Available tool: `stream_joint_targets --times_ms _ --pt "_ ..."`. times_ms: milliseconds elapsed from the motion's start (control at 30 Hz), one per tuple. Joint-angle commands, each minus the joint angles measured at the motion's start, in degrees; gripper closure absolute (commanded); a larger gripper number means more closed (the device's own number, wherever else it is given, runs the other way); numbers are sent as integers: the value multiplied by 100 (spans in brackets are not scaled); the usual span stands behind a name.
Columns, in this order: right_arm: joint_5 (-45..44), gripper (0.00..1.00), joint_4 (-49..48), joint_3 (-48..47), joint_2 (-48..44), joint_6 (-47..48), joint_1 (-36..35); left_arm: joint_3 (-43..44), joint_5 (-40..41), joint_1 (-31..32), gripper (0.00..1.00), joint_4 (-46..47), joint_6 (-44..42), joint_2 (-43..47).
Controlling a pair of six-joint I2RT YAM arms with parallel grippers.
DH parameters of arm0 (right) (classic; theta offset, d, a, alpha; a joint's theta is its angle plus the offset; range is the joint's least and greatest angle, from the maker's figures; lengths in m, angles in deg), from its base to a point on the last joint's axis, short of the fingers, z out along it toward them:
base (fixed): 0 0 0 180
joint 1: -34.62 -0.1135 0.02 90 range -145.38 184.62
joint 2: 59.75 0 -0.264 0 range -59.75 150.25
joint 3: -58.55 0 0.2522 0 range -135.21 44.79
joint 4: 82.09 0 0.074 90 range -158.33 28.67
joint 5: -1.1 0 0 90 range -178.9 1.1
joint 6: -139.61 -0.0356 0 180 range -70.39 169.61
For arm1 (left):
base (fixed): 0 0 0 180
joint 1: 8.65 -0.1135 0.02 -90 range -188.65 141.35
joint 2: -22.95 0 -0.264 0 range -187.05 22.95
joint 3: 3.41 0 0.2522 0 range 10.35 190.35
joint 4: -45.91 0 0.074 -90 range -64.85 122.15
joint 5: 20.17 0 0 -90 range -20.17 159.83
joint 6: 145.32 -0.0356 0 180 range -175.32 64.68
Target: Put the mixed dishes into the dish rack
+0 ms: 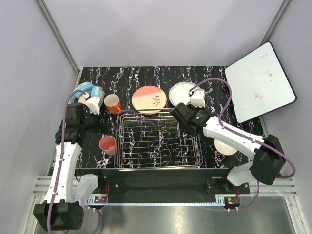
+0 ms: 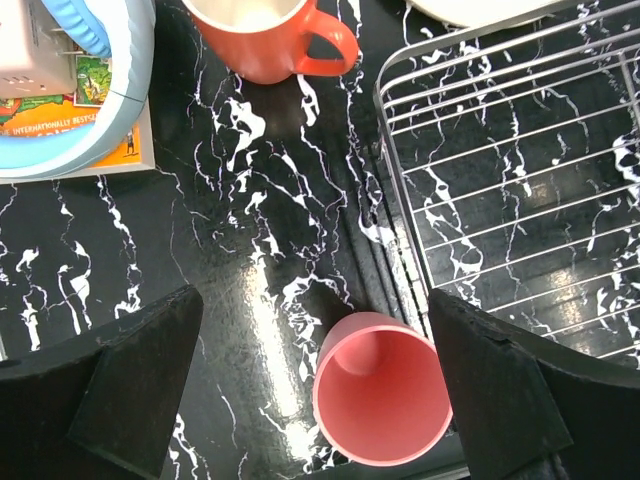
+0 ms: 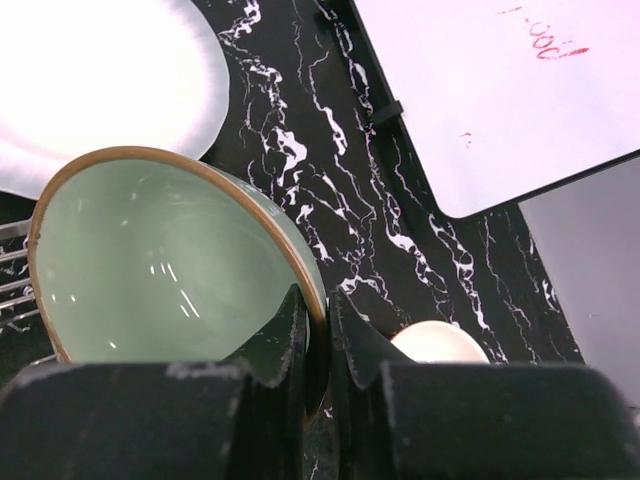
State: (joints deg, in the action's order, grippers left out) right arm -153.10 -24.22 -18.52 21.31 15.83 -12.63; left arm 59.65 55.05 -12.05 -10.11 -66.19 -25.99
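At the far left, the light blue round tub (image 2: 90,90) is sitting beside the orange-red mug (image 2: 265,35). Nearer, the left gripper (image 2: 315,385) is hovering with fingers spread wide over the pink cup (image 2: 380,390), which is standing mouth-up just beside the dish rack (image 1: 158,139). Just behind the rack, the salmon-pink plate (image 1: 149,99) and white plate (image 3: 100,70) are lying flat. The right gripper (image 3: 318,340) is pinching the rim of the tilted pale green bowl (image 3: 160,270) at the rack's far right corner. The white bowl (image 1: 225,146) is sitting to the right of the rack.
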Motion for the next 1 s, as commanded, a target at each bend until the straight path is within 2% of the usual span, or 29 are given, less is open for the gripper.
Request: stream_joint_targets --times_ms 0,300,600,700,733,800,867,967 --pt "-444 100 88 -366 339 -226 -48 -25 90 -29 1 324 -161 96" --pt "-795 100 447 -656 999 -392 -470 -78 -95 -29 1 385 -134 88" --pt "-1112 100 2984 -1736 2282 -2447 -891 -113 -86 -29 1 394 -161 184" --pt "-1217 100 3672 -2026 2713 -3282 -1076 -175 -51 -20 1 394 -222 245" --pt "-1252 100 4214 -2228 2818 -3797 -1111 -201 -42 -20 1 403 -248 254" --pt "-1288 100 4699 -2448 3073 -4065 -1190 -219 -16 -29 1 403 -249 272" --pt "-1314 100 4948 -2519 3223 -4461 -1252 -219 -15 -21 1 403 -240 281" --pt "-1279 100 4984 -2529 3180 -4532 -1340 -219 -24 -29 1 403 -240 307"
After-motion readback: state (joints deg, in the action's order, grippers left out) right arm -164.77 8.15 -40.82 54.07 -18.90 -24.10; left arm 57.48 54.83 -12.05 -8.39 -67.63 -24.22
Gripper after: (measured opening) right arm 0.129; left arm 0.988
